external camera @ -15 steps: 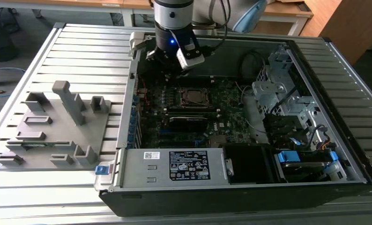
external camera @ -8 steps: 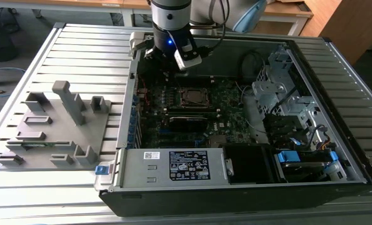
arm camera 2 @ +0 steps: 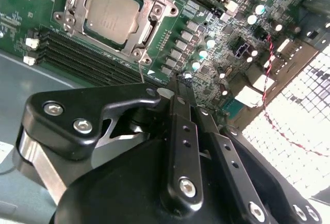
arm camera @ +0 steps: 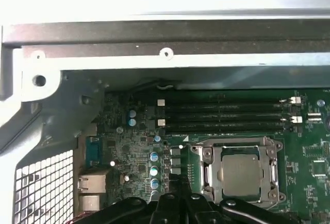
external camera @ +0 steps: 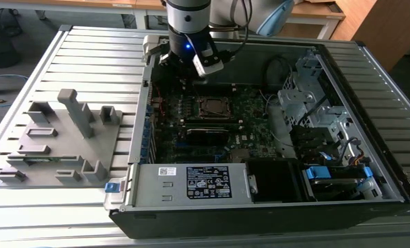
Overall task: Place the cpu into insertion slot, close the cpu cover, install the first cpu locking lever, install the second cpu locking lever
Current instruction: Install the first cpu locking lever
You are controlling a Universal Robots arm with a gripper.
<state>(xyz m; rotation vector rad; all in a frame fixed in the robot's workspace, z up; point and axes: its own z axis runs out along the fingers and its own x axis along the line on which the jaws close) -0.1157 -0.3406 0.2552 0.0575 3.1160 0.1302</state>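
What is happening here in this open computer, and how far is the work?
A robot arm's gripper hangs inside the open computer case, above the motherboard and beside the insertion slot. Its fingers are shut and hold nothing. The cpu already lies in the slot, and the cpu cover lies flat around it. Whether the locking levers are fastened I cannot tell.

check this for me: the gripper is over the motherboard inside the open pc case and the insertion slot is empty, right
Not right. The insertion slot is not empty: the cpu lies in it, as both wrist views show. The gripper is over the motherboard inside the open pc case.
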